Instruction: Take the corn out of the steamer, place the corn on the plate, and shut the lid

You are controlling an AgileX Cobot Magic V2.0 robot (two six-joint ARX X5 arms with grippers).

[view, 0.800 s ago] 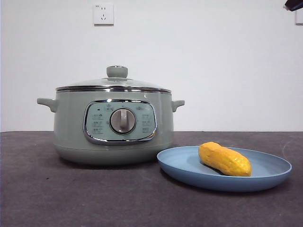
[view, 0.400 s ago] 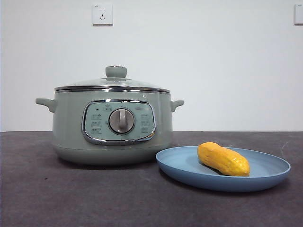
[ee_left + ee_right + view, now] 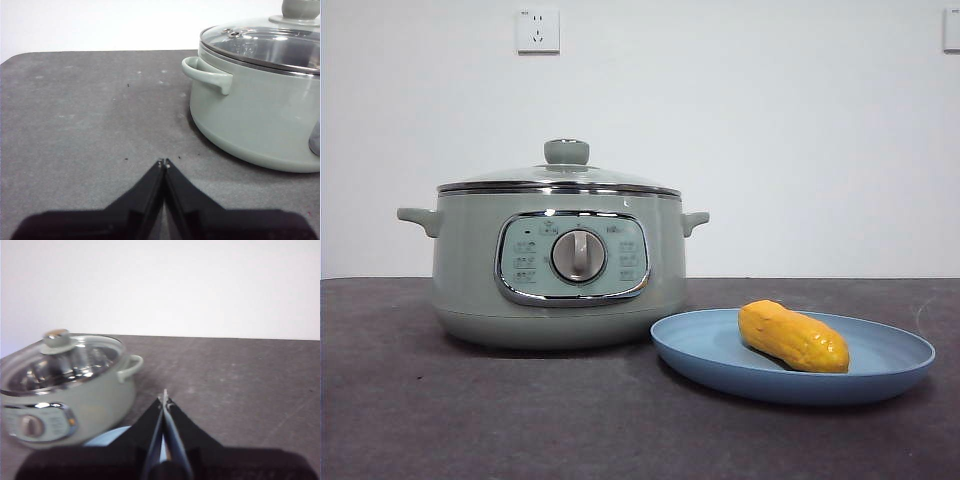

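We see one corn point(image 3: 792, 337) lying on its side on the single light-blue plate point(image 3: 720, 360), its long axis running roughly across the front view, the paler end raised toward the steamer and the other end dipping toward the plate's near rim. One steamer point(image 3: 557, 265) stands on the dark counter point(image 3: 470, 420) just beside the plate, its dial point(image 3: 579, 256) facing the front camera. Its one glass lid point(image 3: 560, 178) sits closed on the pot, knob point(image 3: 566, 152) upright.

Neither arm shows in the front view. The left gripper point(image 3: 164, 163) hangs low over bare counter, clenched tip to tip and empty, pointing past the steamer's side handle point(image 3: 207, 75). The right gripper point(image 3: 164, 396) is likewise pressed together and empty, held above the plate's edge point(image 3: 107, 437) with the steamer off to one side
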